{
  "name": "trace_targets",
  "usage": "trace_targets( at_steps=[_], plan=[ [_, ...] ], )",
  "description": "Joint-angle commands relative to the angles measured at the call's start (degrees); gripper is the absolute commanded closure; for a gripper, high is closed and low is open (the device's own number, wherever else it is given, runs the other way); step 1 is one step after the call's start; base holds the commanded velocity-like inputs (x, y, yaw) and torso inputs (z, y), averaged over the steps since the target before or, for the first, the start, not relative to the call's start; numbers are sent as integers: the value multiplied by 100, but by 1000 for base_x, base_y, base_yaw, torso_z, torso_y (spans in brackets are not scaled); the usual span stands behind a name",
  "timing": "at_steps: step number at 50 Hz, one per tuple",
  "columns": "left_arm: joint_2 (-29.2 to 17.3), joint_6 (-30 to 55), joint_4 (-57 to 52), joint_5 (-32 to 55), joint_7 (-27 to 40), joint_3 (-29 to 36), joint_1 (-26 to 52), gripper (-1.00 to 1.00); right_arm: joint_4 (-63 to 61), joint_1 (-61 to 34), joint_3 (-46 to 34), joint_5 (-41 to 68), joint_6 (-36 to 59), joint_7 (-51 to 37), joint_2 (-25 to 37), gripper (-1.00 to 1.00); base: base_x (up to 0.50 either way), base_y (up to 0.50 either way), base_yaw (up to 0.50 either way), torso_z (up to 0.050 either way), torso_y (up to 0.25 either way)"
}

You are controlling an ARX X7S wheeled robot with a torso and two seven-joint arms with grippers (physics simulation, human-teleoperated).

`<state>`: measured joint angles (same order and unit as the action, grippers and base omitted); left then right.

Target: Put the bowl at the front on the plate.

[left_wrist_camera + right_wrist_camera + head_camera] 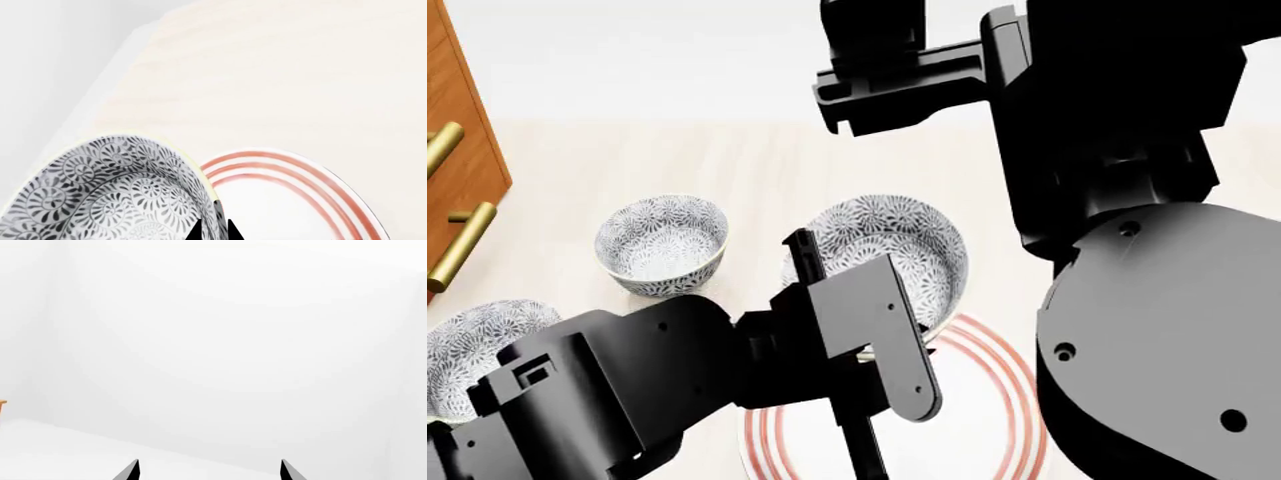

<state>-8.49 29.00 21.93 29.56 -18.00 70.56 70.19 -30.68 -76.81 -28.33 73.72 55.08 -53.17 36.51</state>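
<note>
The bowl, white with a dense blue-grey floral pattern, hangs tilted over the far edge of the plate. My left gripper is shut on the bowl's rim: one black fingertip is inside the bowl and the other outside it. The plate is white with thin red rings and lies on the pale wooden table just beyond the held rim. My right gripper is open with nothing between its fingers, raised and facing a blank white wall.
Two more floral bowls stand on the table, one left of the held bowl and one at the near left. A wooden cabinet with brass handles is at the far left. My right arm fills the upper right.
</note>
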Motion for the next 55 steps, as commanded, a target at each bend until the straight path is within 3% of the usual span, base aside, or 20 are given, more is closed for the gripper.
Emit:
trace_targets(
  at_steps=[1, 55],
  plan=[
    [35, -190, 139, -48, 30, -18, -72, 100, 21, -14, -32, -25, -7, 27, 8, -100, 0, 0, 0, 0, 0],
    [430, -879, 1092, -293, -55, 252, -475, 100, 14, 327, -119, -246, -303, 213, 94, -100, 0, 0, 0, 0, 0]
  ],
)
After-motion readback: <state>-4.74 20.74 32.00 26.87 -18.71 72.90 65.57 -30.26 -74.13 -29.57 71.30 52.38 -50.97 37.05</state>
